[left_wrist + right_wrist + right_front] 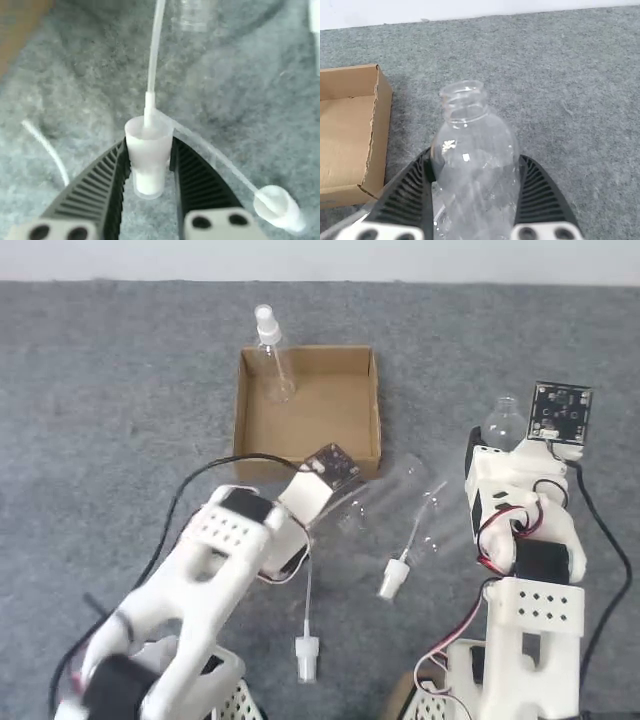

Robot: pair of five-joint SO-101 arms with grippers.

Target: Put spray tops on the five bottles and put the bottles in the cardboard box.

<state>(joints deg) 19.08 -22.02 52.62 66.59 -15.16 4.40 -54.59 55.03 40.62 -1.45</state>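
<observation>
Spray top goes tube-first: line its thin tube with the open neck, feed it straight, then seat the cap squarely. Your left gripper pinches that white top near the surface's middle; your right gripper clasps the clear, uncapped bottle toward the right edge.

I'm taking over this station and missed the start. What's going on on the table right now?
The left gripper is shut on a spray top, with the top's tube pointing toward a clear bottle ahead of it. The right gripper holds an uncapped bottle upright beside the cardboard box. One capped bottle leans inside the box. A loose spray top lies on the table.
</observation>
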